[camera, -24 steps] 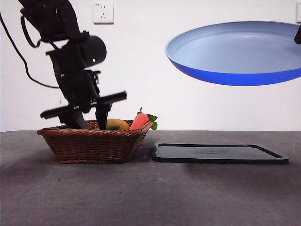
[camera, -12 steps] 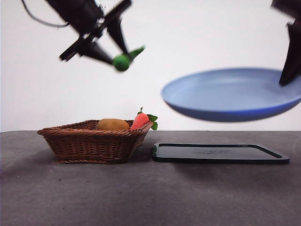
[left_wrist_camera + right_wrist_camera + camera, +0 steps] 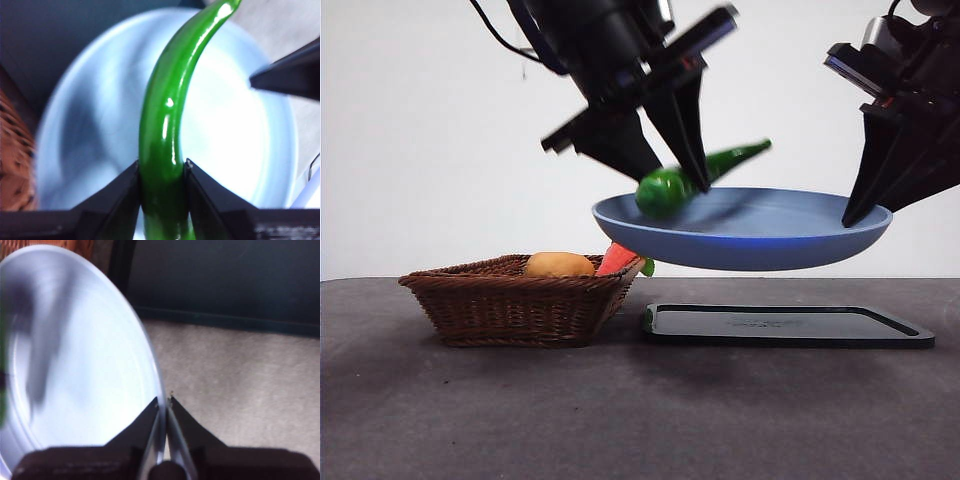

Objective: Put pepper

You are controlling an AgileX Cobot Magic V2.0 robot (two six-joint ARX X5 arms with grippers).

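Your left gripper [image 3: 685,180] grasps the pepper [image 3: 692,177] near its thick end; the tip points toward two o'clock above the blue plate [image 3: 740,232]. Your right gripper [image 3: 865,212] clamps the plate's rim at three o'clock.

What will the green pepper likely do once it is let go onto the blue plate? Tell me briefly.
The pepper is glossy and rounded, so it will probably slide or roll on the smooth plate. It juts stiffly from the left tool without drooping, so it likely keeps its shape. The right tool pinches only the plate's rim, so added weight might tilt the plate.
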